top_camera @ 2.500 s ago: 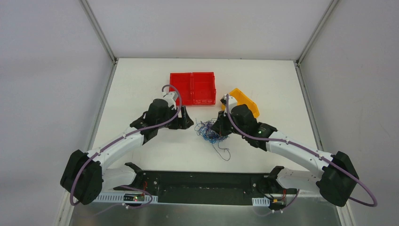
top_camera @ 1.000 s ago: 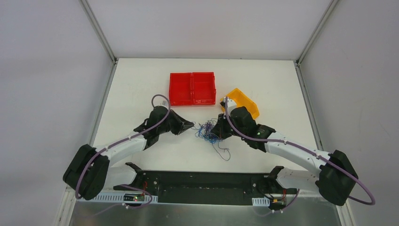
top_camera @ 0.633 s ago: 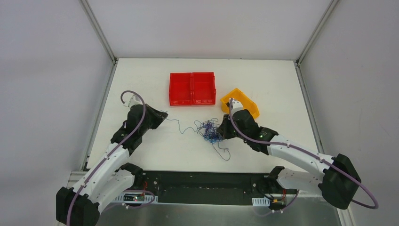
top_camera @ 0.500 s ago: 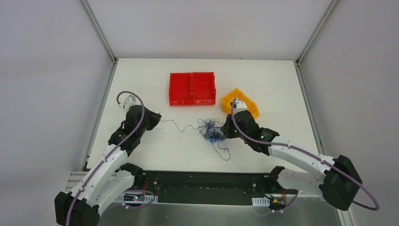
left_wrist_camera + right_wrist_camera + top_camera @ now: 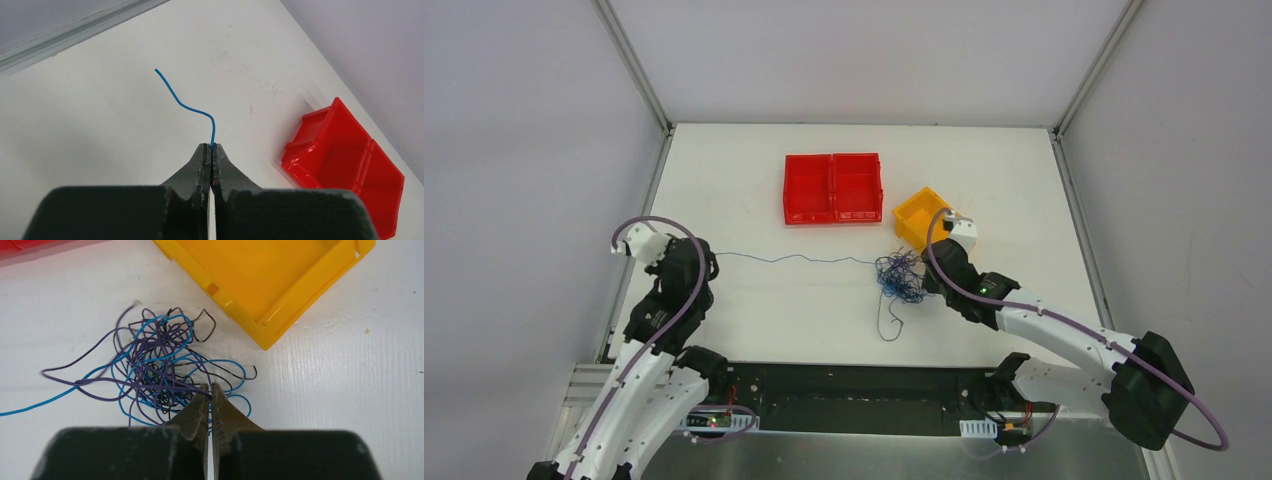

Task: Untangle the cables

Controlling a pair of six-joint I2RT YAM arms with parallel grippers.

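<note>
On the white table (image 5: pixel 754 310), near a red two-part bin (image 5: pixel 833 187), the cables (image 5: pixel 900 277) lie knotted beside a yellow bin (image 5: pixel 916 215). The right gripper (image 5: pixel 210 389) pinches strands of the knot. The left gripper (image 5: pixel 210 150), well apart, is clamped on one blue cable (image 5: pixel 794 259) stretching between them.

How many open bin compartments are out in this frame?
3. The left red compartment and the right red compartment sit joined side by side at the far middle. The yellow bin is just right of them, beyond the cable tangle. The right arm partly covers it.
</note>
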